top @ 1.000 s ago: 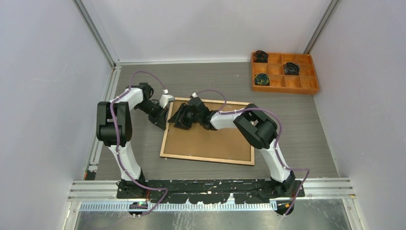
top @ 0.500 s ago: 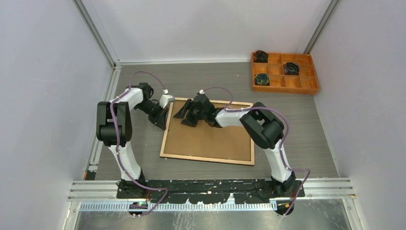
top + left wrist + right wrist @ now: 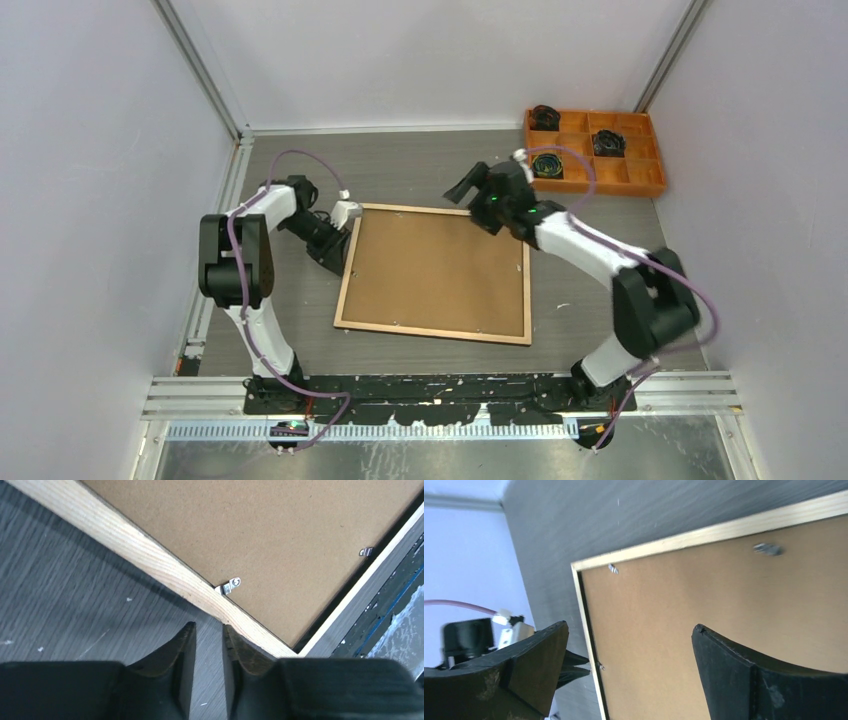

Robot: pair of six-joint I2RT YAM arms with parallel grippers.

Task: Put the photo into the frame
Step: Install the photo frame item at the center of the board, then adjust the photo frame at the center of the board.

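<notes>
Left gripper [image 3: 209, 627] sat barely parted, empty, by the thin light-wood rectangular frame [image 3: 150, 560]'s left edge; right gripper [image 3: 629, 627] gaped wide, empty.

In the right wrist view the frame [image 3: 724, 529] was cut off at 3 o'clock; one clip [image 3: 767, 548] was blurred.

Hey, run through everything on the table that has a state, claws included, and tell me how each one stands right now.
Thin wood-backed rectangular picture frame: lying flat, back side up.
Brown hardboard backing panel: seated inside the frame.
Small metal clip: turned in over the panel.
Left claw: barely open, empty, at the frame's left edge.
Right claw: wide open, empty, above the frame's far edge.
Orange compartment tray: three compartments hold dark objects.
</notes>
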